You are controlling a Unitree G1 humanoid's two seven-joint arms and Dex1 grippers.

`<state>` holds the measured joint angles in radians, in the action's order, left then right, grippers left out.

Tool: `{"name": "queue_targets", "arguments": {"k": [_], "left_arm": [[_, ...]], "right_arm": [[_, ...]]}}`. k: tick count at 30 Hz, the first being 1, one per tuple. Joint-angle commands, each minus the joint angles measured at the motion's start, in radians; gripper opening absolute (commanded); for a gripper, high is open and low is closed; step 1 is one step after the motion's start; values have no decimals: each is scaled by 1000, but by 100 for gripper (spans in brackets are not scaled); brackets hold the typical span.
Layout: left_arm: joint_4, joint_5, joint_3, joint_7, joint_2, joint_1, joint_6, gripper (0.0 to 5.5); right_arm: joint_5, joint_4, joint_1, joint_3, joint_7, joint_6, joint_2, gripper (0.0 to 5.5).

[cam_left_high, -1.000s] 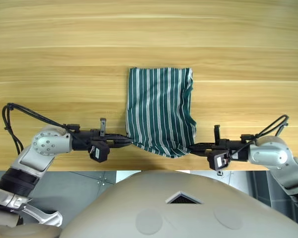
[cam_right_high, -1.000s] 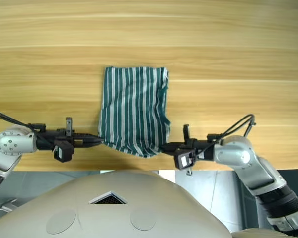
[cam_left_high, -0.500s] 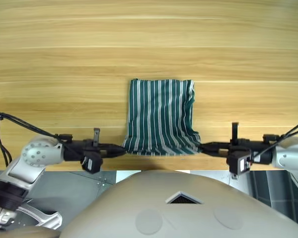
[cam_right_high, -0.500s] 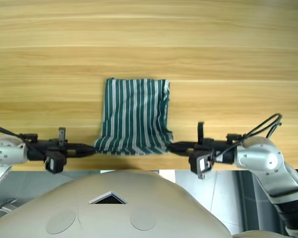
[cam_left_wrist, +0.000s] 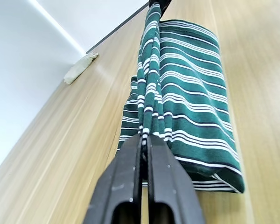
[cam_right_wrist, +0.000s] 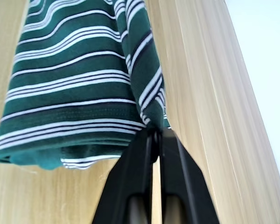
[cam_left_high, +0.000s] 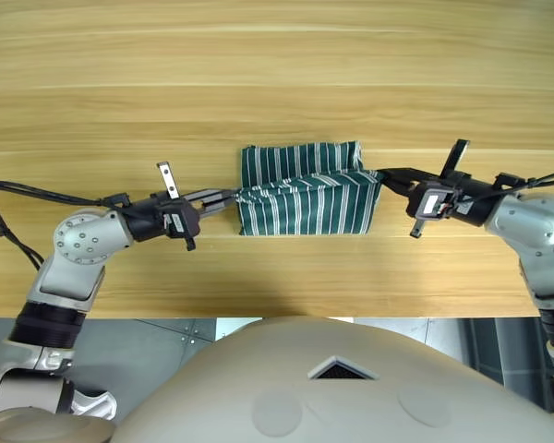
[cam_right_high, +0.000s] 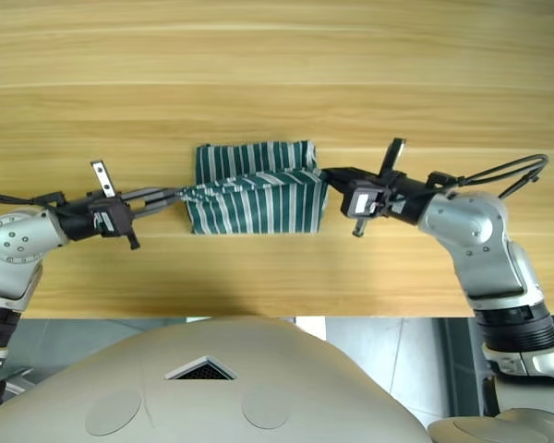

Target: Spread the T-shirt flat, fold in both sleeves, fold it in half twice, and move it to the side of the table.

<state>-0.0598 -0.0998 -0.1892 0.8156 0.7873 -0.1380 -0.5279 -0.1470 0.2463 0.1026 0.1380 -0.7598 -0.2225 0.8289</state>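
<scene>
My left pincer [cam_left_high: 229,194] is clamped shut on the left corner of the T-shirt [cam_left_high: 305,189]; the left wrist view shows both fingers pressed together with bunched striped layers between them. The T-shirt lies near the middle of the wooden surface [cam_left_high: 258,74], a short green-and-white band doubled over on itself, its upper layer raised between my two grips and not yet lying flat. At its right corner my right pincer [cam_left_high: 380,173] is likewise closed tight on the gathered edge. No sleeves stick out on either side, so I judge the spreading and both sleeve folds done, with a fold in half now in hand; I cannot tell whether it is the first or the second. Left to do: lay this layer down, let go, fold once more if needed, and move the bundle to the side of the surface.
</scene>
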Motion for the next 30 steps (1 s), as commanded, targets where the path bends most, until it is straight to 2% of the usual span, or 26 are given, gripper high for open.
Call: {"name": "queue_targets", "arguments": {"k": [1, 7, 17, 23, 26, 27, 30], "left_arm": [[98, 96, -15, -39, -59, 104, 30, 0], [369, 238, -62, -130, -195, 299, -7, 0], [955, 306, -56, -314, -384, 626, -89, 0], [1286, 406, -94, -466, -477, 768, -30, 0], [1361, 421, -94, -459, -516, 788, 30, 0], [1377, 424, -96, -452, -527, 789, 55, 36], [1405, 428, -96, -443, -546, 792, 109, 87]], "right_arm": [[-82, -74, -90, 41, 33, 40, -43, 0], [-169, -213, -205, 103, 77, 45, -114, 0], [-276, -571, -402, 192, 203, 9, -256, 0], [-375, -918, -521, 290, 327, -25, -371, 0], [-372, -1043, -541, 310, 349, -52, -408, 0], [-363, -1083, -549, 309, 354, -61, -419, 39], [-313, -1172, -566, 272, 366, -79, -438, 88]]}}
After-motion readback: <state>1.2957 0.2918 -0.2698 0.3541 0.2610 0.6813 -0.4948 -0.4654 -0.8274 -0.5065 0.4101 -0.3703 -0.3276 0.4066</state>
